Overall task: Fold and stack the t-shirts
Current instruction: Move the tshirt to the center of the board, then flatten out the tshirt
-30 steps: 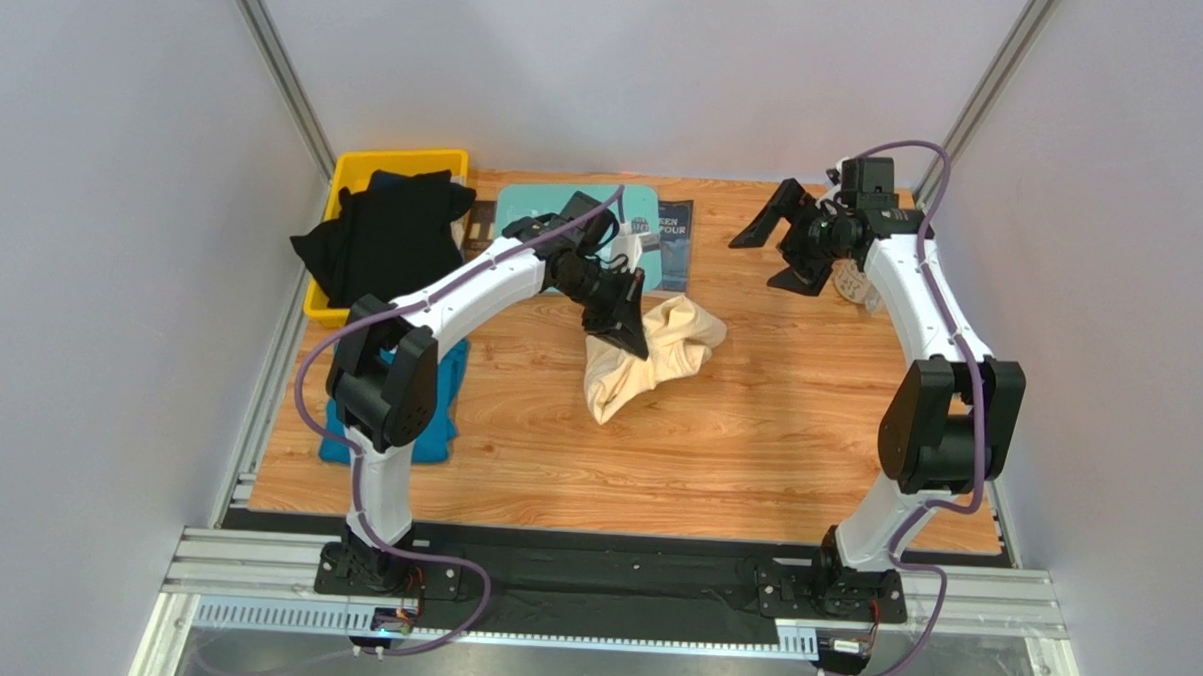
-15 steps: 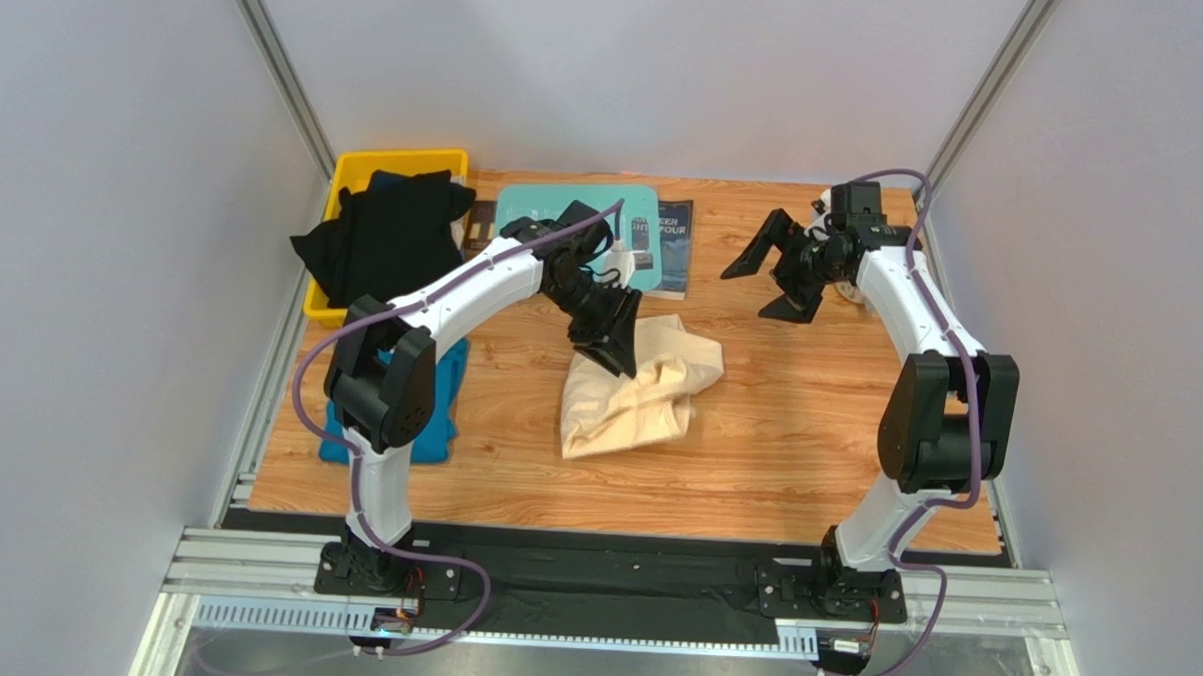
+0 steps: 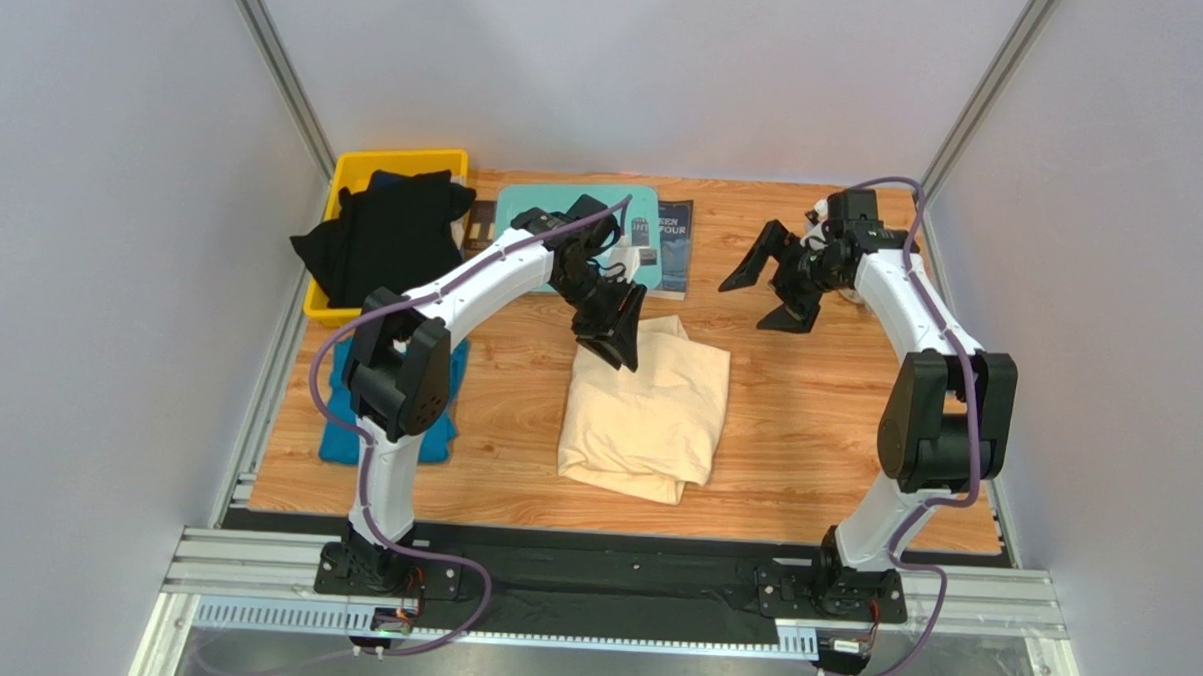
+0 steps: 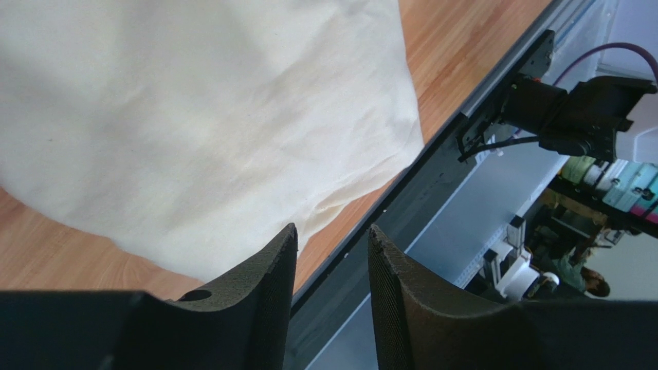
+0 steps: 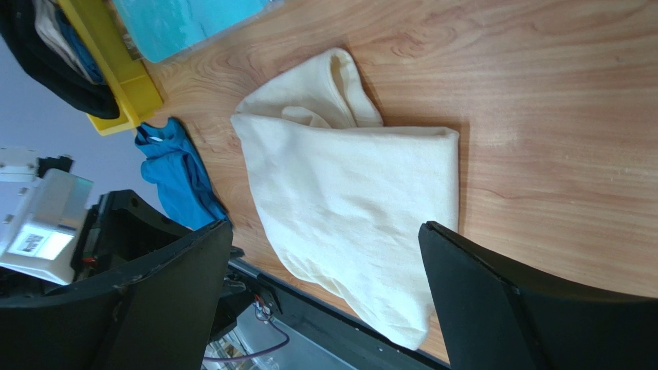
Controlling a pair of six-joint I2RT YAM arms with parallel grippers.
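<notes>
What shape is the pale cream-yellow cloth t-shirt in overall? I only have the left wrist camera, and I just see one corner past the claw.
Observer: The pale cream-yellow cloth t-shirt lies mid-table as a rough folded rectangle, with a rumpled flap poking out at its far end.
Operator: Where is the right claw?
Observer: The right claw hangs open and empty over the far right of the wooden table, apart from the shirt.
Operator: Where are the other shirts?
Observer: A teal-blue cloth t-shirt lies by the table's left edge; black cloth shirts are heaped in the yellow plastic bin.
</notes>
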